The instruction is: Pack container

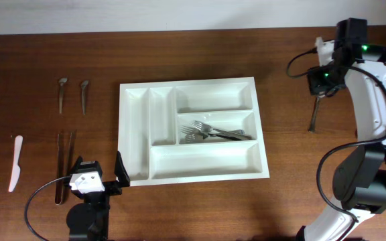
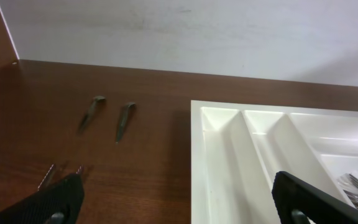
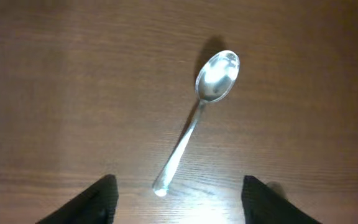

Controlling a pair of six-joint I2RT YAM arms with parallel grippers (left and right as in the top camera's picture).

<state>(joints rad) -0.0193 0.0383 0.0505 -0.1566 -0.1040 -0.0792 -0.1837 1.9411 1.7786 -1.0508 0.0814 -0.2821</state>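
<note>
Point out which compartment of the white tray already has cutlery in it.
The middle crosswise compartment of the container: forks lie in it, while the other four are empty.

Robot-manipulation workstation of the laboratory kind. A dark wood-grain tabletop [image 1: 200, 214] stands against a plain pale wall [image 2: 197, 31]. Two jointed robot arms stand at its near edge. The left arm [image 1: 86, 201] is black and white. The right arm [image 1: 374, 100] is white-shelled, with an exposed black cable [image 1: 319, 177] looping beside it and a lit green indicator [image 1: 364, 47] near its wrist. Household cutlery lies spaced apart on the bare wood: a white cutlery tray [image 1: 191, 175] holding forks [image 1: 213, 132], two spoons [image 1: 61, 94] side by side, tongs [image 1: 59, 174] and a white plastic knife [image 1: 15, 163].
</note>
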